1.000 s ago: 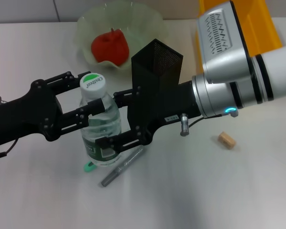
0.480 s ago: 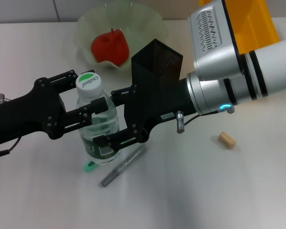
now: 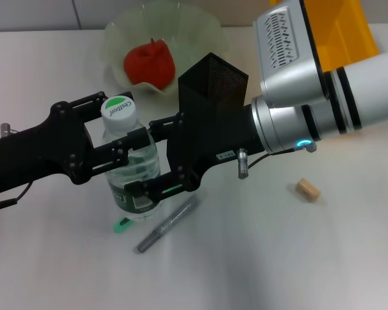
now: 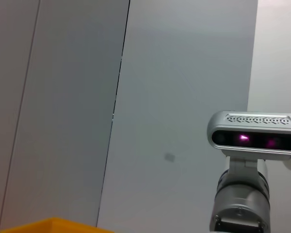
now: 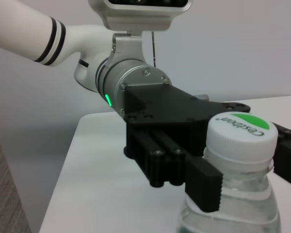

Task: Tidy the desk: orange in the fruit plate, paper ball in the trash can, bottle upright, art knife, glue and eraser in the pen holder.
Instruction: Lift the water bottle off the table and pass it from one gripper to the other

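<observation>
The clear bottle (image 3: pixel 132 169) with a green-and-white cap is held above the table. My left gripper (image 3: pixel 123 119) is part open around its neck just under the cap, as the right wrist view shows the left gripper (image 5: pixel 245 170) and bottle (image 5: pixel 237 145). Lower down, my right gripper (image 3: pixel 140 156) holds the bottle's body between its fingers. The grey art knife (image 3: pixel 168 223) lies just in front of the bottle. A small green piece (image 3: pixel 121 225) pokes out by the bottle's base. The tan eraser (image 3: pixel 307 189) lies to the right. The black mesh pen holder (image 3: pixel 215 79) stands behind my right gripper. The paper ball is out of view.
A pale green fruit plate (image 3: pixel 200 29) at the back holds a red round fruit (image 3: pixel 149 63). An orange-yellow bin (image 3: pixel 352 29) sits at the back right. The left wrist view shows only a wall, my right arm's wrist camera and the edge of the bin.
My right gripper has moved slightly left, carrying the bottle with it. The bottle's cap has shifted slightly left, and my left gripper has edged a little to the right.
</observation>
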